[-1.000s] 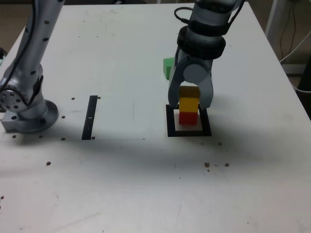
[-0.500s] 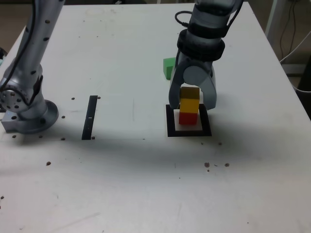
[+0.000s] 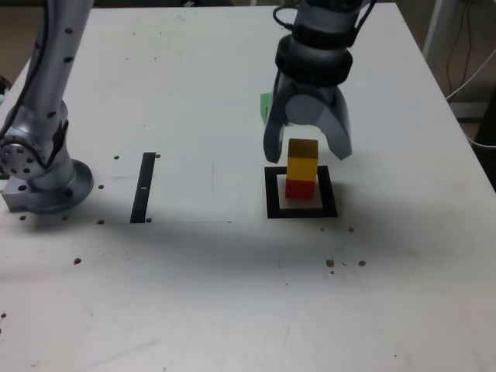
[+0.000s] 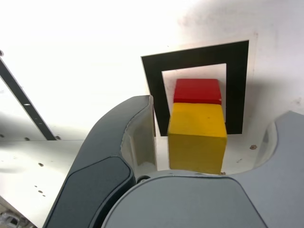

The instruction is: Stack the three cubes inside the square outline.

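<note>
- Currently, at the exterior view's far left: arm base, on the counter; no part in the stacking.
- Next rightward: narrow black strip, lying flat, well apart from the cubes.
- Near the middle, beyond the frame: green cube, one of three, outside the outline and unstacked. Third and last piece to add, by all appearances.
- Just right of that, nearer the camera: square outline, thick, black, white-centred, flat on the counter.
- Within the outline: red cube, bottom layer, in place.
- Atop the red: yellow cube, second layer, seemingly a little off line but upright. Two cubes of three stacked; roughly two-thirds done, in judgement.
- Above and behind the stack: gripper, spread wide, one finger to either side of the yellow cube, nothing held.
- Left to do: pick-up of the green cube, then placing on the yellow.
- Hidden or cut off, left to right: upper arm, cropped by the exterior view's top edge; green cube, mostly behind a finger there and absent from the wrist view; red cube, partly covered by the yellow; exact overlap between the two, hard to judge.
</note>
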Controlling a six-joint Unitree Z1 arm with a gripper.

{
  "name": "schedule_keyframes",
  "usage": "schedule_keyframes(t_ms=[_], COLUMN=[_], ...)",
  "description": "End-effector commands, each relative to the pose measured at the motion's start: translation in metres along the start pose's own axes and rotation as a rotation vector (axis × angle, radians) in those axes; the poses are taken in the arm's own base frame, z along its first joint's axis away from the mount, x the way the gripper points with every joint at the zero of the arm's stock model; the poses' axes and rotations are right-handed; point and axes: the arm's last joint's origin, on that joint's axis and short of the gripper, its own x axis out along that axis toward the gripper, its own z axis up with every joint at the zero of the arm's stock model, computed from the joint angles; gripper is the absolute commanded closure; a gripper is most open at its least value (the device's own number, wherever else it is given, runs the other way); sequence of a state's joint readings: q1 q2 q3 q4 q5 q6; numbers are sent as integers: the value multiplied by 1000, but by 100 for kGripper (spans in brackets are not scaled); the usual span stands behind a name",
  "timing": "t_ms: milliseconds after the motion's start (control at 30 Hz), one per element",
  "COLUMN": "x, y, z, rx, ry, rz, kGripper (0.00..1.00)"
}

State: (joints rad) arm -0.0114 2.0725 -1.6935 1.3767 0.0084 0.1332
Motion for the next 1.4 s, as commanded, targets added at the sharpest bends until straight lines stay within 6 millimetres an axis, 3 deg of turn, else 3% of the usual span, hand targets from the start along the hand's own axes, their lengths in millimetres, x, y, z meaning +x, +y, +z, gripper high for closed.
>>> schedule_keyframes(t_ms=[0, 167, 367, 533, 1000, 1367], x=[-15, -34, -36, -32, -16, 3], y=[4, 15, 27, 48, 135, 163], z=[-8, -19, -24, -30, -59, -52], rx=[-8, -22, -40, -66, -181, -197], ry=[-20, -29, -26, -13, 10, 24], rz=[16, 32, 26, 11, -30, -46], kGripper=[1, 1, 1, 1, 1, 1])
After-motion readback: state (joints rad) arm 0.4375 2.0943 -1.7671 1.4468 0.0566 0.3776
